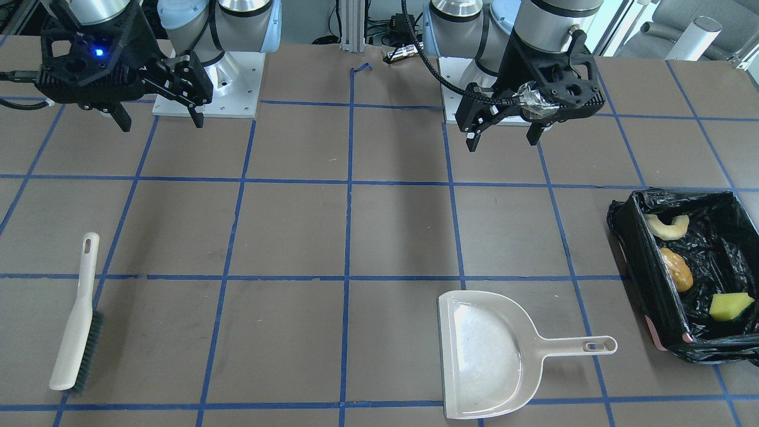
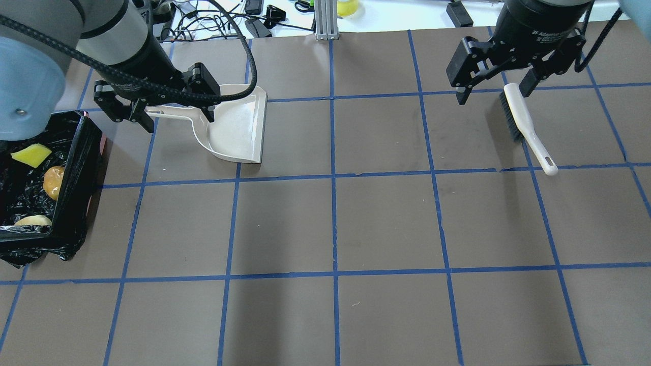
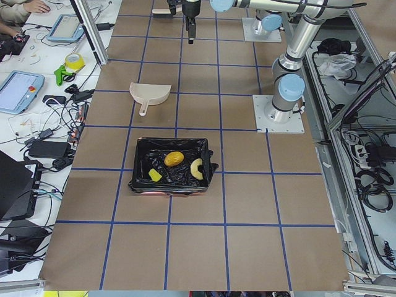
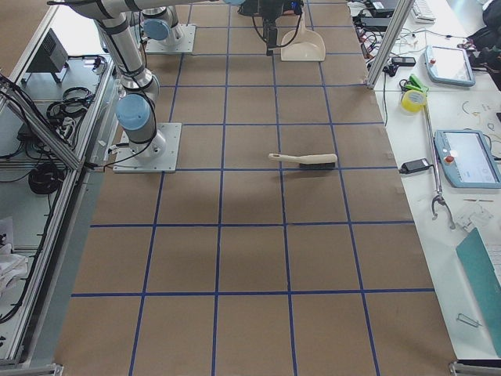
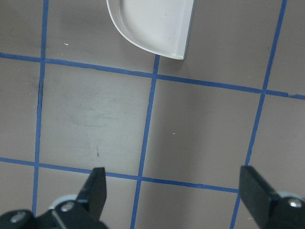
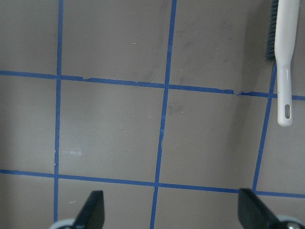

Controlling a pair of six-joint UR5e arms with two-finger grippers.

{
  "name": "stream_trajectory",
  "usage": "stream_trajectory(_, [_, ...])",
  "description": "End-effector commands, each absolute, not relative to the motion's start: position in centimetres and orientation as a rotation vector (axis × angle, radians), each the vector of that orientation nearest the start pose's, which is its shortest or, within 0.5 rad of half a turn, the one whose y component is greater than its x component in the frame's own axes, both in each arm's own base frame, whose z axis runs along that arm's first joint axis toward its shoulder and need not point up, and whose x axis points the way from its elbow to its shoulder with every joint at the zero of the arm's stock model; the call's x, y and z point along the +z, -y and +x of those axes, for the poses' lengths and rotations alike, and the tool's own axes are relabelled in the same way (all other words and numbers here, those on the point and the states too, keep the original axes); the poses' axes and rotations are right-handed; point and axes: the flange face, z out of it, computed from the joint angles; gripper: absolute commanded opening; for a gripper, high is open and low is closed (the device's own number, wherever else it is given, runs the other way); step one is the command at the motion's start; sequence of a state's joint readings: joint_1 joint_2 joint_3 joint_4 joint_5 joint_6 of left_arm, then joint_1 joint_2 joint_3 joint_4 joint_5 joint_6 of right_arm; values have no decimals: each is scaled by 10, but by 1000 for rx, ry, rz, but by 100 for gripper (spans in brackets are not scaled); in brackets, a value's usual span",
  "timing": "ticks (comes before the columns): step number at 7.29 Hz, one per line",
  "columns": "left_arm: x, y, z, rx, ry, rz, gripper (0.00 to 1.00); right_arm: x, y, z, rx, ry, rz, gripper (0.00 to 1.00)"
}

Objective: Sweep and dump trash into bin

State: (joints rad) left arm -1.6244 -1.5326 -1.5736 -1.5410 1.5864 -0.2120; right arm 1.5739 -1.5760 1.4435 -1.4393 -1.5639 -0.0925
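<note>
The bin [image 1: 651,279], lined with black plastic, stands at the table's end on my left; it also shows in the overhead view [image 2: 76,173]. Inside lie the potato-like lump [image 1: 676,270], the croissant piece [image 1: 668,227] and the yellow sponge wedge [image 1: 730,306]. The beige dustpan [image 1: 486,356] lies empty on the table, and the brush [image 1: 77,320] lies flat on my right side. My left gripper [image 1: 502,141] is open and empty, raised over bare table, short of the dustpan. My right gripper [image 1: 162,123] is open and empty, raised over bare table, short of the brush.
The table is brown with a blue tape grid. Both arm bases [image 1: 207,83] stand at the robot's edge. Beyond the far edge are cables, tablets [image 3: 21,90] and a tape roll [image 3: 74,62] on a white bench.
</note>
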Motion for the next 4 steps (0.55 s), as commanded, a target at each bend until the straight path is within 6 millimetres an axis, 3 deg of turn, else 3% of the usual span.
stream_trajectory(1, [508,474,-158,-103,-3125,-250,100,540,486,135,-5,-3138,-154,100])
stream_trajectory(4, [507,474,-157,-101,-3123,-250,100,539,487,136,-3,-3126,-156,100])
